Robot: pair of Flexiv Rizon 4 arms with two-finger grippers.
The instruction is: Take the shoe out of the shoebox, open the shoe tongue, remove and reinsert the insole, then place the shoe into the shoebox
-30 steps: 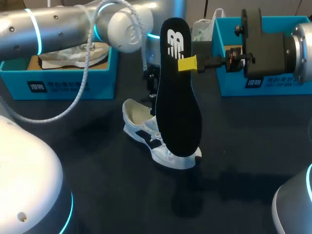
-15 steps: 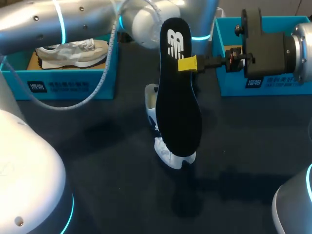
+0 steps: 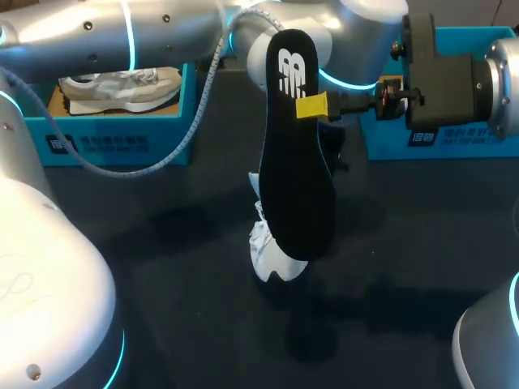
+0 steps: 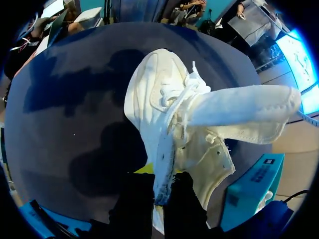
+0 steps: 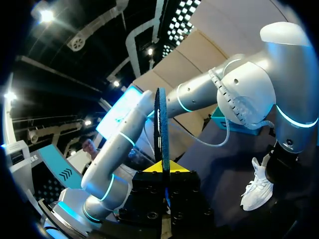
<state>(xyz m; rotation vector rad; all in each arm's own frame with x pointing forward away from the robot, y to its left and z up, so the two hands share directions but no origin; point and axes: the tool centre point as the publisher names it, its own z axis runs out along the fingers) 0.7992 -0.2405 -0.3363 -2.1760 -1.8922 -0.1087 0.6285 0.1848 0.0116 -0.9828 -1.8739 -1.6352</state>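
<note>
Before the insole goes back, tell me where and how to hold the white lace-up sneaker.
Hold the white lace-up sneaker by its thin collar wall at the side of the opening, one finger inside and one outside, as the left gripper does. The tongue is folded out, so that probably keeps the opening free for the right gripper's black foam insole.

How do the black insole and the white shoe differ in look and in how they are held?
The insole is black and flat; the shoe is white and bulky, its tongue pulled out. The right gripper holds the insole upright by its edge; the left gripper pinches the shoe's collar. Each is gripped by one gripper.
</note>
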